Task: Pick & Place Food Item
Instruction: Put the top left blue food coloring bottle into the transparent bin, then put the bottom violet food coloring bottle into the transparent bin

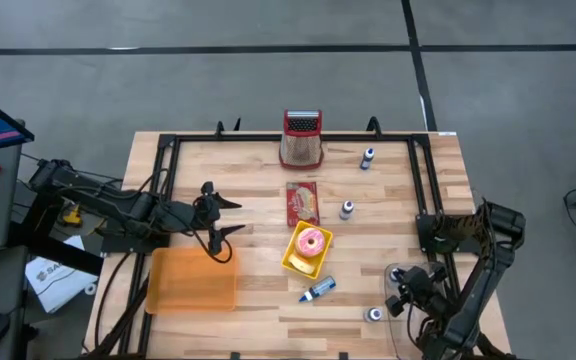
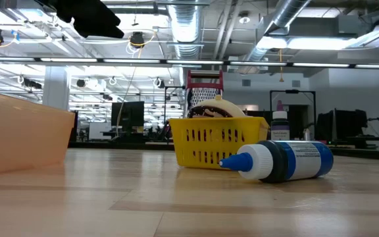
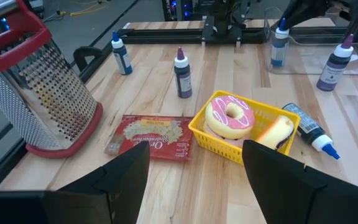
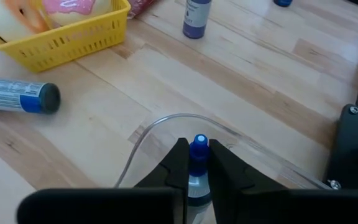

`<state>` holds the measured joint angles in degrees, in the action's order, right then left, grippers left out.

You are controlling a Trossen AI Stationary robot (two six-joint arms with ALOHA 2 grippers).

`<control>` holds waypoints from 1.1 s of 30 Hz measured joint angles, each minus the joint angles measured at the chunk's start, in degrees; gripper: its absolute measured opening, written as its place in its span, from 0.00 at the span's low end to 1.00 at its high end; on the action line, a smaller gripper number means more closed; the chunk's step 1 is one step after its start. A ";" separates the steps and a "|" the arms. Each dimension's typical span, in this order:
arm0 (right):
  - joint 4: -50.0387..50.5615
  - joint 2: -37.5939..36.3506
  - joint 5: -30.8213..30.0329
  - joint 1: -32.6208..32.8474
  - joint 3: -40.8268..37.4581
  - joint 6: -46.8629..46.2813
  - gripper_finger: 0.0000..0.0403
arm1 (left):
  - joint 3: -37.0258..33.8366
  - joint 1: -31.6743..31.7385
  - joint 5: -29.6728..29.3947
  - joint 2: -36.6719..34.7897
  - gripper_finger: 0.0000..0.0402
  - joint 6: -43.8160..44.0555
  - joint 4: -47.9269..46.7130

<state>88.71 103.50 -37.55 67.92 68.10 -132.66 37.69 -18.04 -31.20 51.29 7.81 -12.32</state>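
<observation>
Because the pink-frosted doughnut [image 1: 312,241] sits with a pale yellow food piece in the small yellow plastic basket [image 1: 294,262] near the middle of the light wooden bench [image 1: 258,170], you have the food grouped in one spot, within reach of either arm. The orange translucent plastic bin [image 1: 191,280] lies toward the left edge, nearer the front, and reads as the likely drop-off. Beside the basket, toward the back edge, you see a flat red snack packet [image 1: 303,203], then a red-handled metal box grater [image 1: 302,138] at the back edge; a blue-capped bottle [image 1: 318,289] lies on its side just in front of the basket.

Your left end effector [image 1: 220,219] hangs above the bench between the bin and the basket, its arm stretched in low from the left edge, fingers spread wide and holding nothing, pointed at the basket. I judge it is lined up for a reach to the doughnut.

Your right end effector [image 4: 197,163] is folded back by the front right corner, its fingers pinched narrow on the blue cap of a small upright bottle [image 4: 198,149] standing inside a clear rectangular bin [image 4: 166,121].
</observation>
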 joint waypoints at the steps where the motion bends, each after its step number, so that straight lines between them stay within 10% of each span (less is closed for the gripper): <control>1: -0.02 0.00 -0.04 0.00 0.00 0.00 0.08 | 0.00 0.00 0.00 0.00 0.62 0.04 0.00; 33: 1.31 -6.68 -8.51 0.40 0.42 1.19 0.22 | 0.00 0.00 1.81 0.00 0.62 0.19 0.39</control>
<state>90.02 96.82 -46.06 68.32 68.51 -131.47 37.69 -18.04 -29.39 51.29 8.01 -11.92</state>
